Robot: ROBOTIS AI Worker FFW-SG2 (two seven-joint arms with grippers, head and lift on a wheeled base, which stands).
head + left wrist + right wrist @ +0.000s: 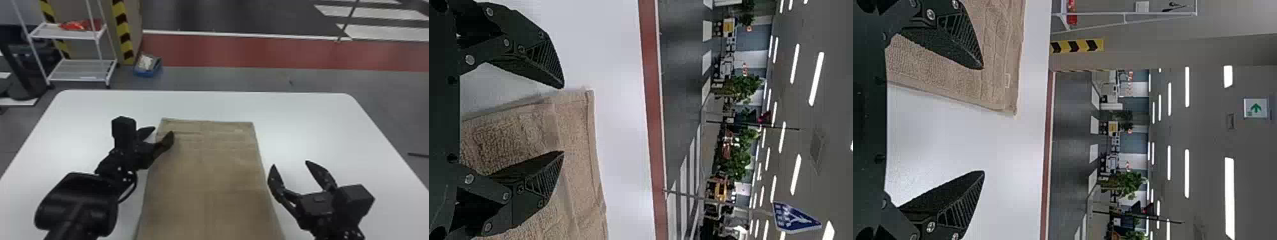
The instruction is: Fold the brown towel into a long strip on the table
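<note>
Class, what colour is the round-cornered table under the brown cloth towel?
The table is white, seen best in the head view.

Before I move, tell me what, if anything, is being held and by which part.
Nothing is held: the left end effector is open at the left edge of the brown towel, the right end effector at its right edge.

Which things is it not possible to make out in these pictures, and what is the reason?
- Near end of the towel: cut off by the head view's bottom edge.
- Part of the towel in the left wrist view: hidden behind a finger of the left gripper.
- Contents of the blue box, head view: too small.
- Red item, head view: too small to name.
</note>
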